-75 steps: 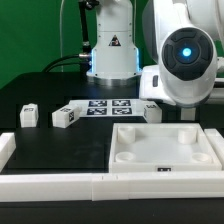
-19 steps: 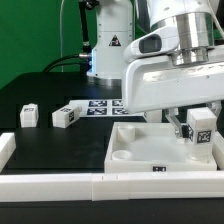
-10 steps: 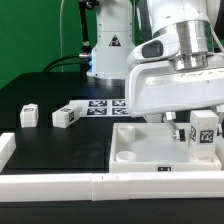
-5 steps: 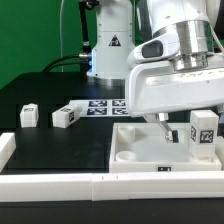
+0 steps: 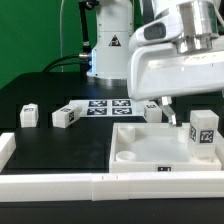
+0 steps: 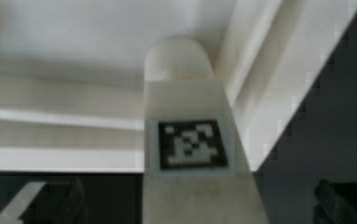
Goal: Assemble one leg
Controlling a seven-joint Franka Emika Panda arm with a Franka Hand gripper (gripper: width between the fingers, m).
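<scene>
Blocky white plastic leg with a square black-and-white tag, upright on the smooth white panel at its corner on the exterior view's right, gripper spread open and gripping nothing, dark fingertips either side of the leg shown only by the wrist view, spare legs on black table beside the panel only in the exterior view.

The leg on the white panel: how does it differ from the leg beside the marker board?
Pose: the leg on the panel stands upright, taller than wide; the leg on the table looks low. Place: the first sits at a corner of the panel, on the exterior view's right; the second rests on the black table. Both are white with a black-and-white tag.
</scene>
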